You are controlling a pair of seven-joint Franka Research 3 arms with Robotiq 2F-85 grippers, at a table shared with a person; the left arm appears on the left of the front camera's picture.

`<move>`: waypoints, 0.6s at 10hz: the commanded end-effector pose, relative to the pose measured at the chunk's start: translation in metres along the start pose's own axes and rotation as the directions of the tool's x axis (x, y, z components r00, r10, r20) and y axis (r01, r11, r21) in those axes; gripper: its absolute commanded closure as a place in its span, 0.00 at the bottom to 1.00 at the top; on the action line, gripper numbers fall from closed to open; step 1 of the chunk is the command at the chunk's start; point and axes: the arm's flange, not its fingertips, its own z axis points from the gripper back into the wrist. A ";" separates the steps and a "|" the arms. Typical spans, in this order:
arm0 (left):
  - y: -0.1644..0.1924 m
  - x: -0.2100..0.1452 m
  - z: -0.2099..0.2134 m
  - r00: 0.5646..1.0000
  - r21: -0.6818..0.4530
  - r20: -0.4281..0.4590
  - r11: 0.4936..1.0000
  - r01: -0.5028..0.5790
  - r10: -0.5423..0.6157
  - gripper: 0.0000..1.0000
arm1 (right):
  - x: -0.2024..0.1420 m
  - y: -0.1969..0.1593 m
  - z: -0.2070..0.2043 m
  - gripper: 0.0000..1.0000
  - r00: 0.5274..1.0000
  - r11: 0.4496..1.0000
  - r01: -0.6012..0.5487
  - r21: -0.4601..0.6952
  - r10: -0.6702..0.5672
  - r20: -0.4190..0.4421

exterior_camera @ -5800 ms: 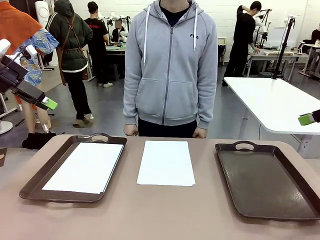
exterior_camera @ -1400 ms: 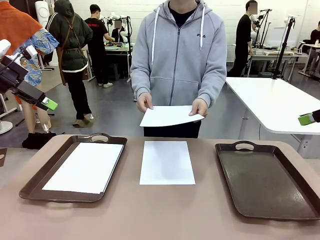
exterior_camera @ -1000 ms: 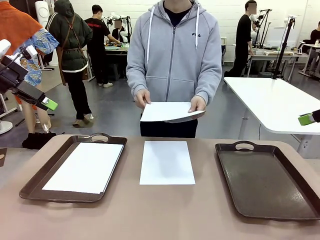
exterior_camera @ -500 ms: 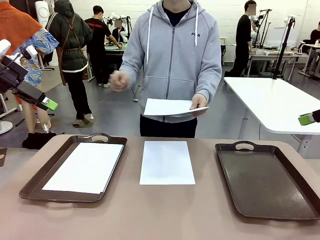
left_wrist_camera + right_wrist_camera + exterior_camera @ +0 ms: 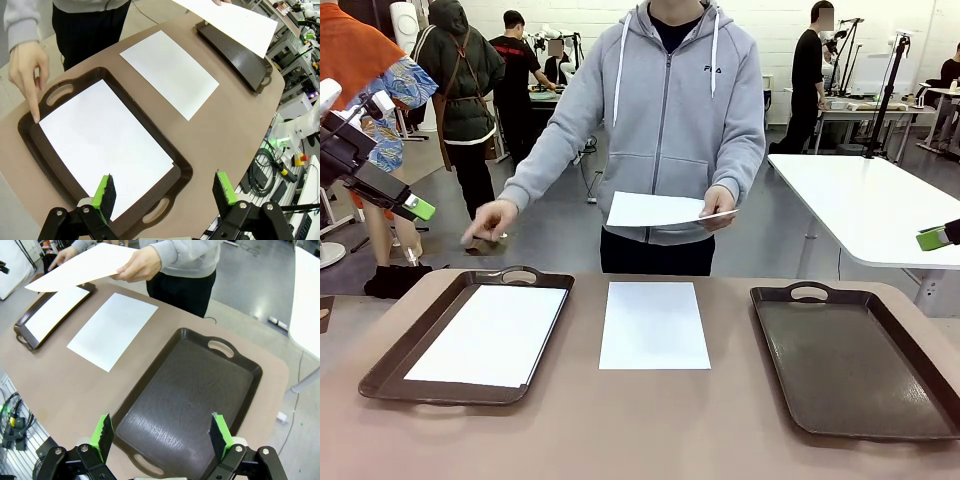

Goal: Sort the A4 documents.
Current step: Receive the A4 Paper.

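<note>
Notably, one white A4 sheet (image 5: 490,335) lay in the dark handled left tray (image 5: 425,333), a second sheet (image 5: 653,325) on the table (image 5: 650,430) between it and the right tray (image 5: 850,360), a third sheet (image 5: 655,210) pinched in the holding hand (image 5: 718,207) beyond the far edge, the pointing hand (image 5: 490,220) at the tray's corner, left gripper (image 5: 165,187) and right gripper (image 5: 161,427) gaping empty.

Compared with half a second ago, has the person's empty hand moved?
Yes. The empty hand went down and toward picture left, from waist height to just above the far handle of the left tray.
</note>
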 end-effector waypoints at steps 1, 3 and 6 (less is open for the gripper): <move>0.001 0.001 0.001 1.000 -0.001 0.004 1.000 0.001 -0.001 0.00 | -0.001 0.000 -0.002 0.00 1.000 1.000 0.000 0.015 0.000 0.003; 0.001 0.001 0.001 1.000 -0.001 0.004 1.000 0.001 -0.001 0.00 | -0.001 0.000 -0.002 0.00 1.000 1.000 0.000 0.015 0.000 0.003; 0.001 0.001 0.001 1.000 -0.001 0.004 1.000 0.001 -0.001 0.00 | -0.001 0.000 -0.002 0.00 1.000 1.000 0.000 0.015 0.000 0.003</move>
